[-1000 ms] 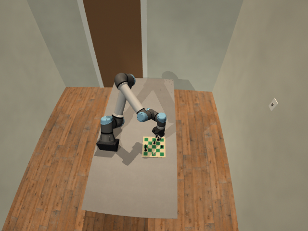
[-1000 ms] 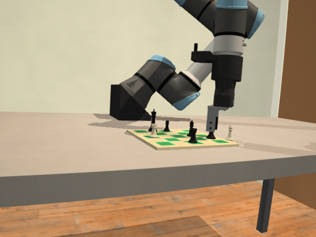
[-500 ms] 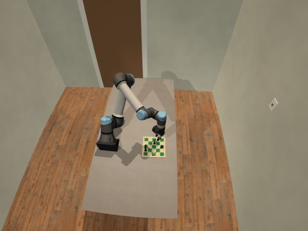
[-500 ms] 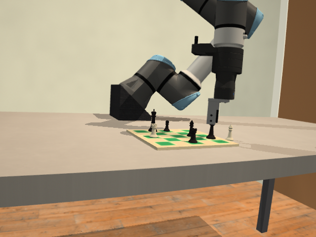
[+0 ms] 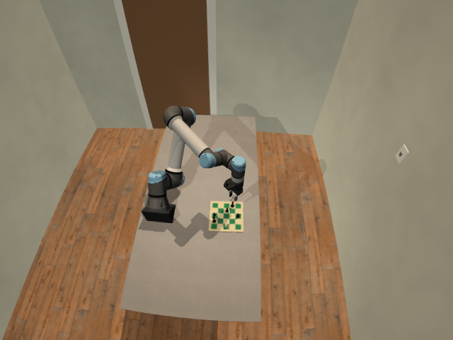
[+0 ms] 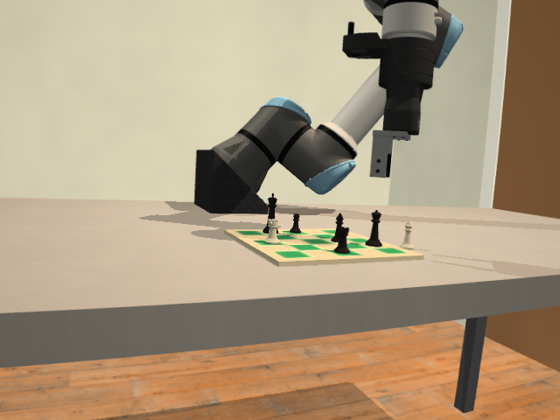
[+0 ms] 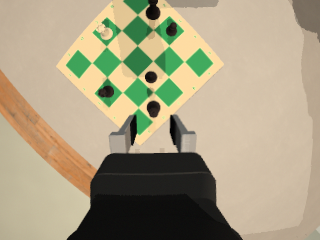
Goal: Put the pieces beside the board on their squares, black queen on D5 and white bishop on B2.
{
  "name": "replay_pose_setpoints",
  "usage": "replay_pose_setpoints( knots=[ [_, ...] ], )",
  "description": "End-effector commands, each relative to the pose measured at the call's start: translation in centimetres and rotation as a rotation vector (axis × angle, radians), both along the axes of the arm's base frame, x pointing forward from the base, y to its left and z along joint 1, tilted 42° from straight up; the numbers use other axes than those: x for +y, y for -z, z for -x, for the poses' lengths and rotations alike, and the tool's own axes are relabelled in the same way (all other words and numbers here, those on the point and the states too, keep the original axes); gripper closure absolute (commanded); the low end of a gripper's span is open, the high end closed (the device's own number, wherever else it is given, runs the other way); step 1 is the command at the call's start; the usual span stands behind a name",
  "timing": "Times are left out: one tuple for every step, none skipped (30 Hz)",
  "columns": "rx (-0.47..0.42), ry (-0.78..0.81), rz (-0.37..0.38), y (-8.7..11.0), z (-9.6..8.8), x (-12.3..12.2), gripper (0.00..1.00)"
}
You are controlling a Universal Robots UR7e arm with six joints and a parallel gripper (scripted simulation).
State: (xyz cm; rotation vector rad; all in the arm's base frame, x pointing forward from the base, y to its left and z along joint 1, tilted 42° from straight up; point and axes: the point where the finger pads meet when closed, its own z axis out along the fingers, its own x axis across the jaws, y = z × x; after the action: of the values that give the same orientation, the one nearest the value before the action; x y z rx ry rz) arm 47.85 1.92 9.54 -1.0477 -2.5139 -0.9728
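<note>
Black queen on the board, white bishop beside it, open gripper above.
Nearest in the exterior view, a black knight (image 6: pixel 342 241) (image 7: pixel 106 92) and a white rook (image 6: pixel 272 233) (image 7: pixel 105 32) stand upright on the board (image 5: pixel 241 229) (image 6: pixel 350 261) (image 7: pixel 63 66); the black queen (image 6: pixel 374 231) (image 7: pixel 153 108) stands upright on a light edge square beside a green corner square, though the edge lettering is too small to read, and the white bishop (image 6: pixel 408 235) stands upright on the surface (image 5: pixel 197 278) (image 6: pixel 136 271) (image 7: pixel 260 150) just beyond the board's edge, with the gripper (image 5: pixel 233 196) (image 6: pixel 381 175) (image 7: pixel 153 123) above, fingers apart and holding nothing; farther back are a black king (image 6: pixel 271 214) and a black pawn (image 6: pixel 296 224), then the arm's base (image 5: pixel 158 214) (image 6: pixel 203 180).

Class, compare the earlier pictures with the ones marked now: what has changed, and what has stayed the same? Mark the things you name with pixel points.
The gripper (image 6: pixel 389 173) (image 7: pixel 153 123) has risen. Earlier its fingers were down around the tall black piece (image 7: pixel 153 108) near the board's edge; now they are open, well above it, and that piece stands free. The other pieces, the board (image 5: pixel 226 229) (image 6: pixel 350 262) and the arm's base show no visible change.
</note>
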Motion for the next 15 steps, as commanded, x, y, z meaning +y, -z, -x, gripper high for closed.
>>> replay_pose_setpoints(
  knots=[
    [0.001,-0.001,-0.001,-0.78,0.04,-0.71,0.21],
    [0.001,-0.001,-0.001,-0.79,0.04,-0.73,0.21],
    [0.001,-0.001,-0.001,-0.79,0.04,-0.73,0.21],
    [0.001,-0.001,-0.001,-0.79,0.04,-0.73,0.0],
    [0.001,-0.001,-0.001,-0.79,0.04,-0.73,0.0],
    [0.001,-0.001,-0.001,-0.79,0.04,-0.73,0.0],
    [0.001,-0.001,-0.001,-0.79,0.04,-0.73,0.0],
    [0.001,-0.001,-0.001,-0.79,0.04,-0.73,0.0],
    [0.001,-0.001,-0.001,-0.79,0.04,-0.73,0.0],
    [0.001,-0.001,-0.001,-0.79,0.04,-0.73,0.0],
    [0.001,-0.001,-0.001,-0.79,0.04,-0.73,0.0],
    [0.001,-0.001,-0.001,-0.79,0.04,-0.73,0.0],
    [0.001,-0.001,-0.001,-0.79,0.04,-0.73,0.0],
    [0.001,-0.001,-0.001,-0.79,0.04,-0.73,0.0],
    [0.001,-0.001,-0.001,-0.79,0.04,-0.73,0.0]
  ],
)
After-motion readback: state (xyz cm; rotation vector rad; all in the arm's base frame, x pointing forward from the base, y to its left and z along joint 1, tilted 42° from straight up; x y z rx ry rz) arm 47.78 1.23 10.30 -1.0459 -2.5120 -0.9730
